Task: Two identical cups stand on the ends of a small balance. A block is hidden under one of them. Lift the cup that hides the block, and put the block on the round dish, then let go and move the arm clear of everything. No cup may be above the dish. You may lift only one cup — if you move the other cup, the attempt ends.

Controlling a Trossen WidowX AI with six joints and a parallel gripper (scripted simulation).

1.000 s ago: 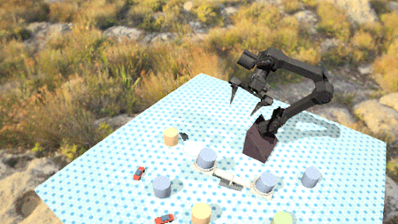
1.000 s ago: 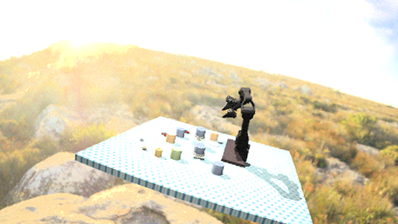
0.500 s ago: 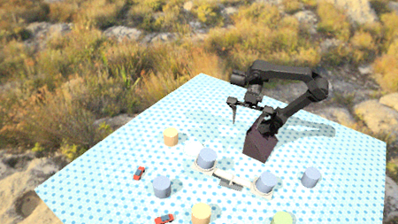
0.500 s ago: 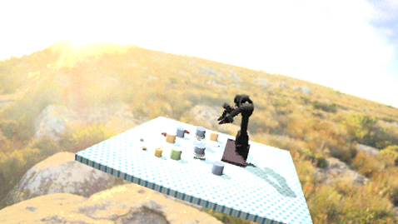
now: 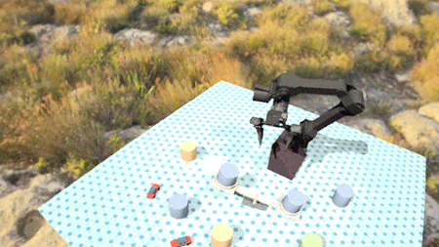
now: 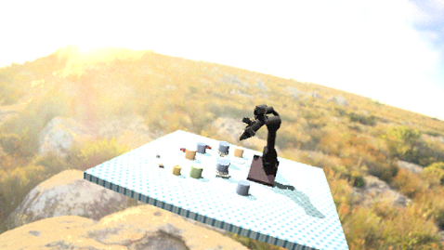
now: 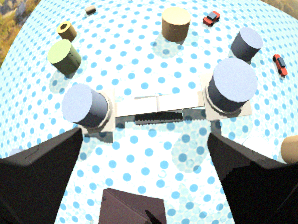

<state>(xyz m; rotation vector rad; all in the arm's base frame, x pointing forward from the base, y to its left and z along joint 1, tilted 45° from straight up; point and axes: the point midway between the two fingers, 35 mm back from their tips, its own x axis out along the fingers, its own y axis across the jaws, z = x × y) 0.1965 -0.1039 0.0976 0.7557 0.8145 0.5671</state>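
Note:
A small white balance (image 5: 254,195) (image 7: 160,106) lies in the middle of the dotted table (image 5: 104,216). Two identical blue-grey cups stand on its ends: the far cup (image 5: 228,175) (image 6: 223,148) (image 7: 230,90) and the near cup (image 5: 293,201) (image 6: 223,166) (image 7: 87,104). No block shows. The pale round dish (image 5: 212,162) lies flat just behind the far cup. My gripper (image 5: 262,134) (image 6: 244,136) (image 7: 146,136) is open and empty. It points down, high above the table between the arm's base (image 5: 287,157) and the far cup, touching nothing.
Two more blue-grey cylinders (image 5: 178,205) (image 5: 342,195) stand apart from the balance. Tan cylinders (image 5: 188,151) (image 5: 222,236), a green one (image 5: 310,246) and two small red cars (image 5: 153,190) (image 5: 181,241) are scattered around. The table's edges drop off to rocky ground.

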